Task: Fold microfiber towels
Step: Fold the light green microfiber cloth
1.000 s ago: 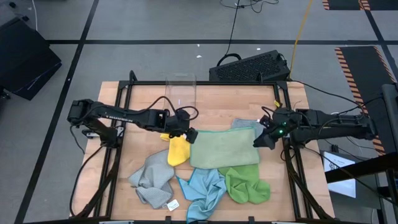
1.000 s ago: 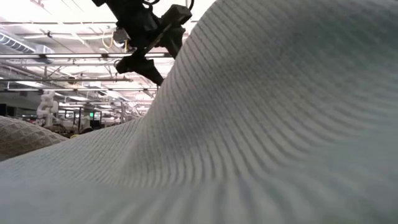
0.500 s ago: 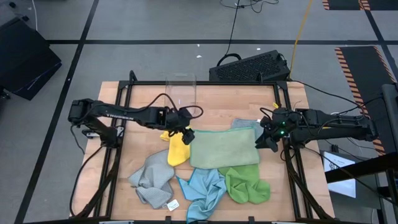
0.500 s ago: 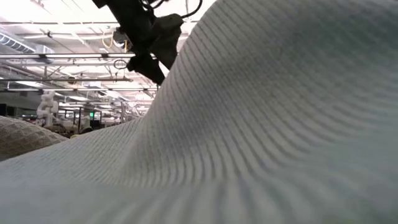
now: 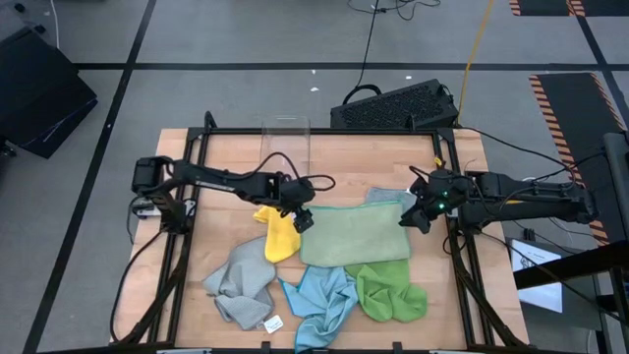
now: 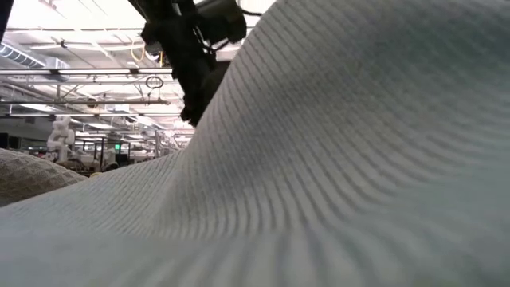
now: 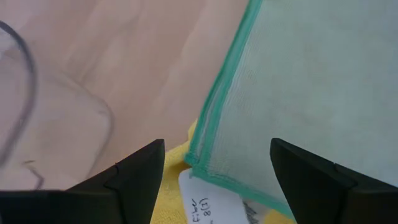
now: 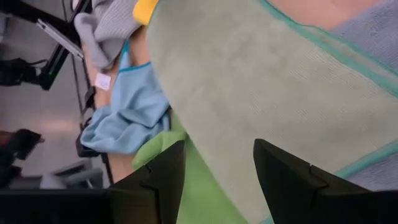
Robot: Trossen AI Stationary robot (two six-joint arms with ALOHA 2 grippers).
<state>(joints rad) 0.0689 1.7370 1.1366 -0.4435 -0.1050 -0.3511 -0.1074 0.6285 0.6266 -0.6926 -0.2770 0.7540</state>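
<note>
A pale green towel (image 5: 354,234) with a teal hem lies spread flat mid-table. Its far right part rests on a grey towel (image 5: 386,198). A yellow towel (image 5: 279,236) lies at its left, partly under its corner. A second grey towel (image 5: 239,283), a light blue one (image 5: 320,295) and a bright green one (image 5: 391,293) lie bunched along the near side. My left gripper (image 7: 217,148) is open, its fingers on either side of the pale green towel's far left corner (image 7: 194,160), which bears a white tag (image 7: 208,200). My right gripper (image 8: 219,144) is open over the towel's right edge (image 5: 405,222).
A clear plastic bin (image 5: 286,144) stands at the table's far edge. Black frame rails (image 5: 187,226) run along the table's sides. A black device (image 5: 398,103) lies on the floor beyond the table. In the low view a towel fold (image 6: 335,175) close to the camera hides the table.
My left gripper has gone down and a little toward the table's right and near edges, to the pale green towel's far left corner. The towels have stayed where they were.
</note>
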